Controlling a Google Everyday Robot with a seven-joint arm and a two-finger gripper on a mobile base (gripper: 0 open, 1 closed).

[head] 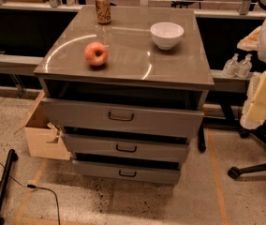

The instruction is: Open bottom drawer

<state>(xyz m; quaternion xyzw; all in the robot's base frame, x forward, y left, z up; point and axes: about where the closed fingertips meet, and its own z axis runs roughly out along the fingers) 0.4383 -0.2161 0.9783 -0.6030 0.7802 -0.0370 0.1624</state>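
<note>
three drawers (121,117) (126,148) (127,173), one apple (96,54), one bowl (166,34), one can (103,8), two bottles (230,65) (244,64); jaws open at the right edge of view.

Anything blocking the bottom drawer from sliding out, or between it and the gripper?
Nothing visible. No object lies on the floor in front of the bottom drawer. The cardboard box sits to its left, the cable front-left and the chair base right, all off its path. The gripper is in view at the right edge, beside the two bottles.
</note>
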